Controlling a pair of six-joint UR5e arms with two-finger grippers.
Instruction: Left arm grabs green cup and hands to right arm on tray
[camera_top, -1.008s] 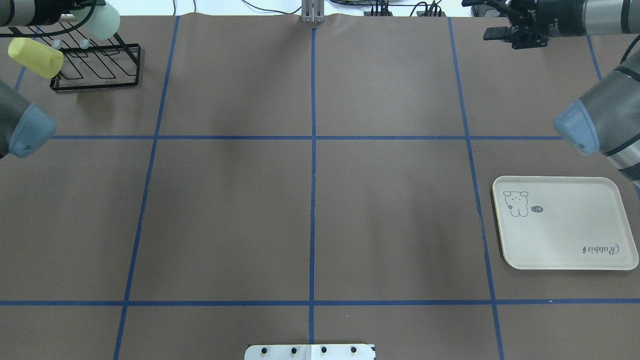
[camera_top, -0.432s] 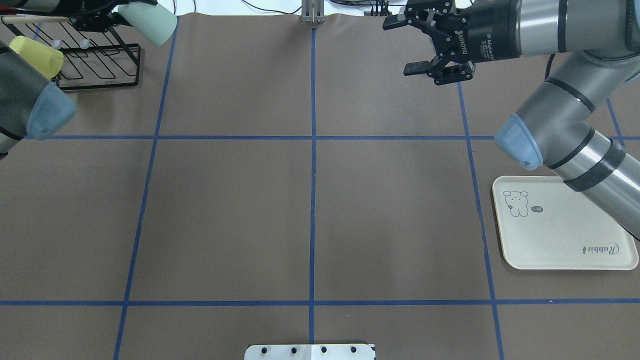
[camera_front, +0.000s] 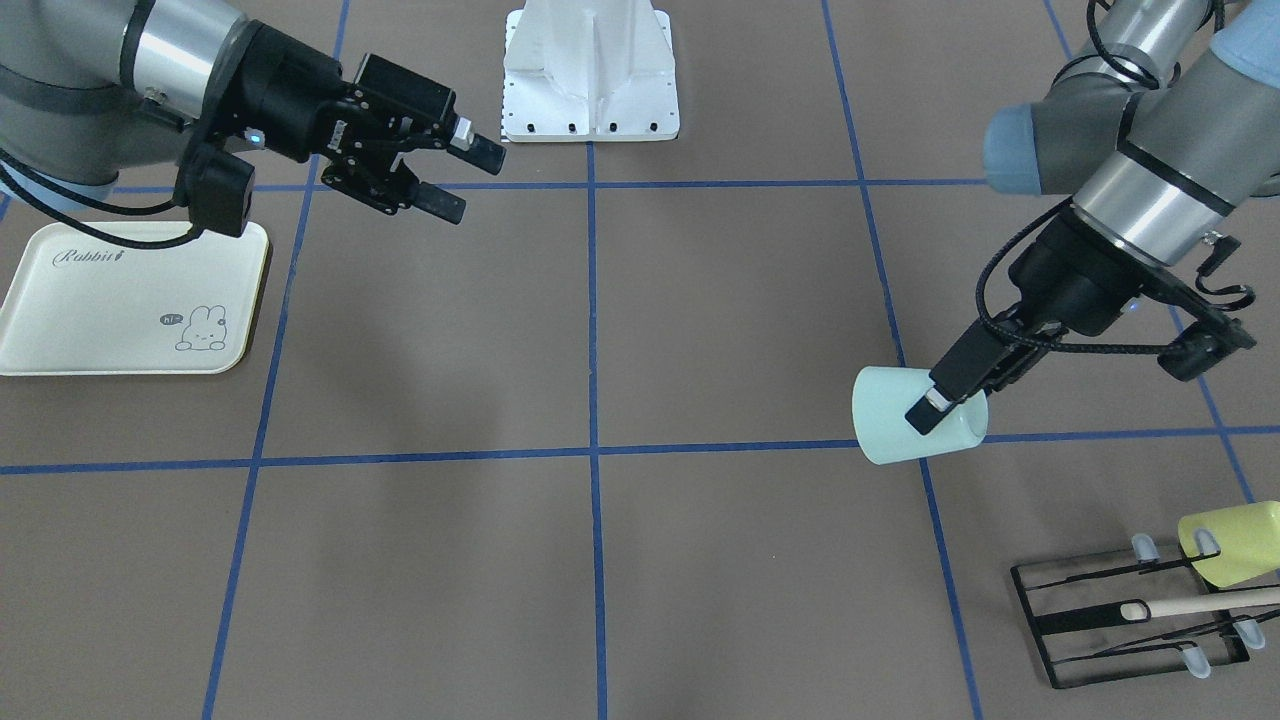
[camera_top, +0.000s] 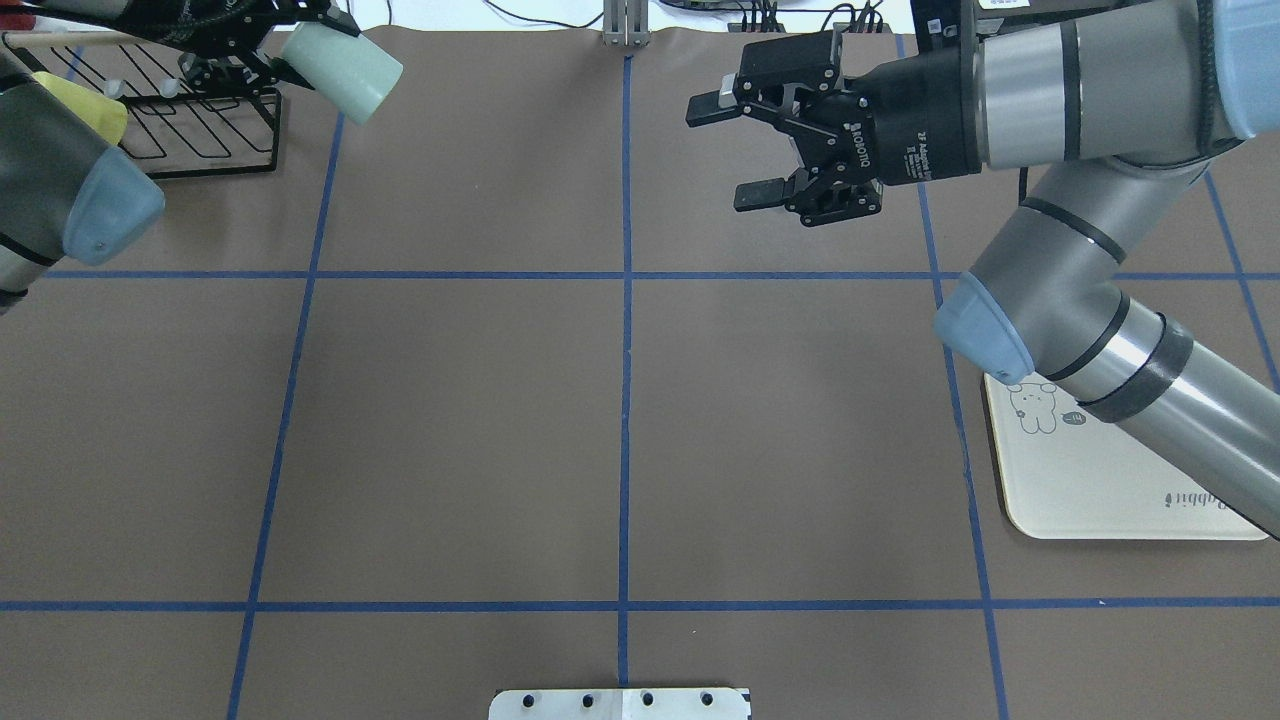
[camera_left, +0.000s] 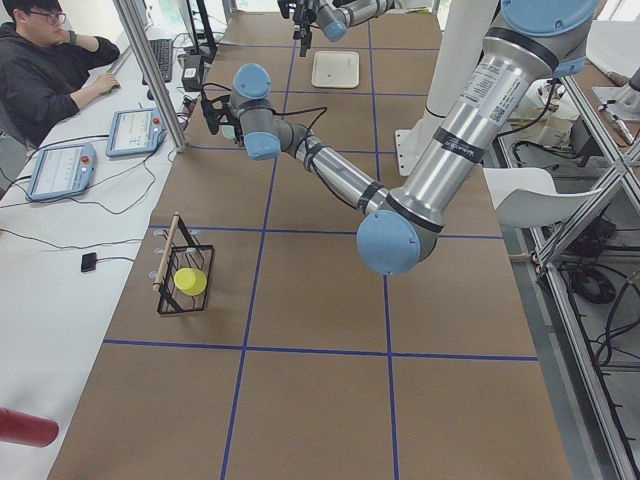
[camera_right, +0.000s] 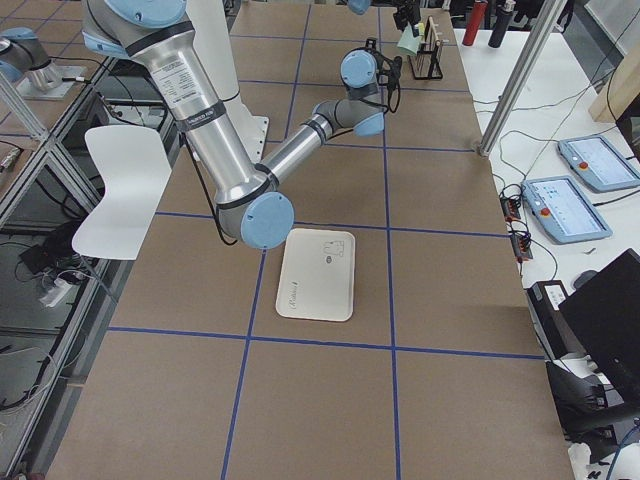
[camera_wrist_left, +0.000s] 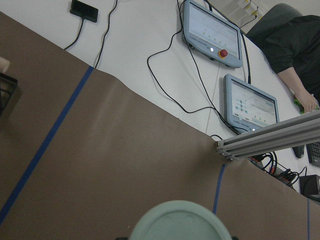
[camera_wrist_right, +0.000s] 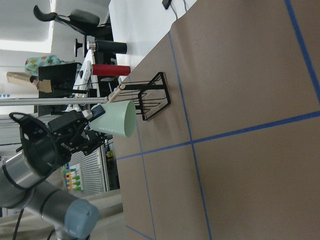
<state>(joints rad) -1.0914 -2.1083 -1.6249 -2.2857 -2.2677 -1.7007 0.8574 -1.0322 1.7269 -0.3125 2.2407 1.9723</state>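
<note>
Left hand (camera_front: 925, 410) tight on green cup (camera_front: 885, 428); right hand (camera_front: 470, 182) wide open

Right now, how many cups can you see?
2. The green cup is gripped in the left hand, lifted clear of the rack; the yellow-green cup sits on the black wire rack. No other cup shows in any view.

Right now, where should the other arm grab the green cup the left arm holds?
Probably the wider free end of the green cup, coming from the side of the right arm. The jaws on the left arm clamp the narrower end, the cup lies sideways, and the open right jaws could close across its wall.
</note>
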